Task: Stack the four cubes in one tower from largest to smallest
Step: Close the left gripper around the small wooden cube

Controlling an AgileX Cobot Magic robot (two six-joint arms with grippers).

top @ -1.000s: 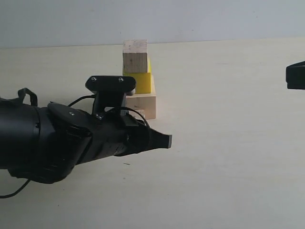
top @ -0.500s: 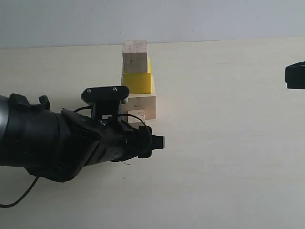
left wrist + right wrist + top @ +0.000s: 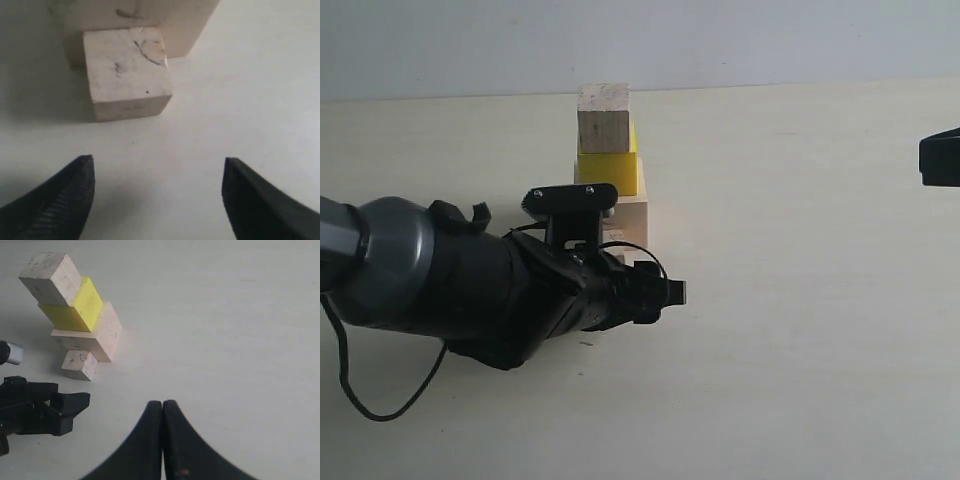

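1. The left gripper has opened its jaws wide within the last second. They hold nothing, and between them there is only bare table.
2. In the same second the left arm drew back a little and then went forward again. Its tip is now a little farther to the right than it was half a second ago.
3. The small wood cube lies on the table straight ahead of the open jaws, not yet between them. It sits at the side of the large wood cube, touching it or very nearly.
4. The tower itself has not changed. The large wood cube is at the bottom, the yellow cube is on it, and the medium wood cube is on top. The upper two are a little turned and not flush with the base.
5. I judge this to be the approach for the last pick, since three of the four cubes are placed and only the small one is missing. The grasp needs care, because this cube is so close to the base that a finger could push the tower.
6. The right gripper is closed on nothing and waits well apart, at the right.
7. No container is in view; every cube rests on the table or on another cube.
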